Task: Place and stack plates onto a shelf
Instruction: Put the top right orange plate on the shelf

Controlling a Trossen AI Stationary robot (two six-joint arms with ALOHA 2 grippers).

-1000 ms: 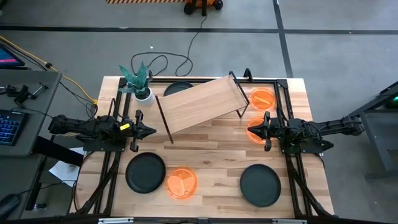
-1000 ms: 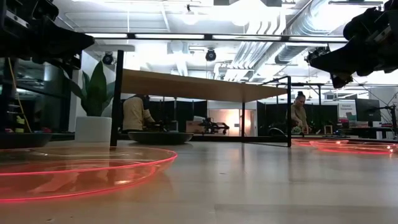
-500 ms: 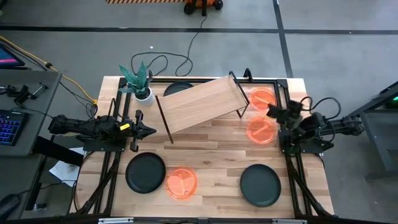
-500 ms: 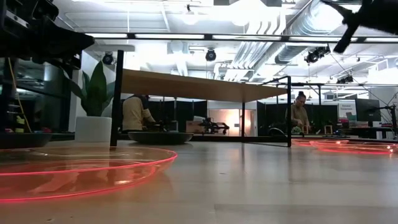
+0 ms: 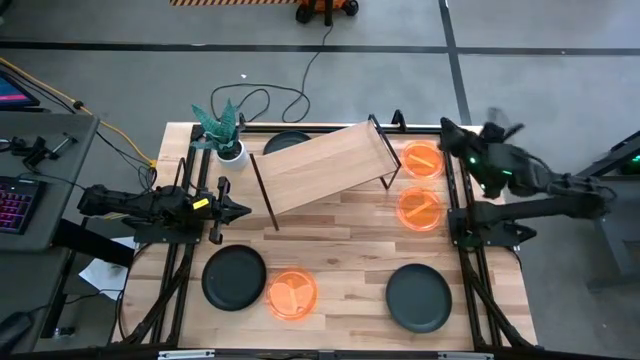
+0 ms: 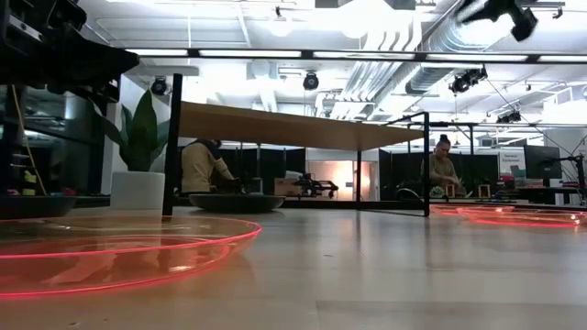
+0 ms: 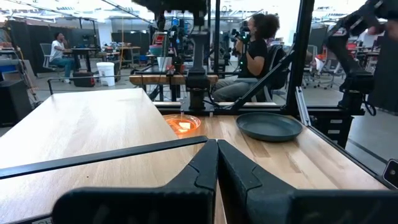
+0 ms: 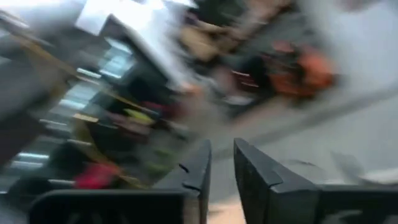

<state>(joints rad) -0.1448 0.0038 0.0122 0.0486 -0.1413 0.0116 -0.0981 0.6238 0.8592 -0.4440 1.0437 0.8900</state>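
Note:
The shelf [image 5: 325,168] is a light-wood board on black wire legs, standing askew at the table's far middle. One black plate [image 5: 288,142] lies under its far side. Two orange plates [image 5: 421,159] [image 5: 420,209] lie flat to its right. Near the front lie a black plate [image 5: 235,277], an orange plate [image 5: 292,294] and another black plate [image 5: 419,297]. My left gripper [image 5: 243,210] hovers shut at the left, just left of the shelf. My right gripper [image 5: 450,132] is raised above the far right corner, open by a narrow gap [image 8: 222,163], and holds nothing.
A potted plant [image 5: 226,135] stands at the far left corner beside the shelf. Black frame rails [image 5: 458,215] run along the table's left and right sides. Bare wood [image 5: 345,235] shows in the middle of the table. People sit in the room beyond the table.
My right gripper has risen from well above the nearer orange plate on the right and swung toward the far right corner, turning as it went; it is blurred with motion. No plate has moved.

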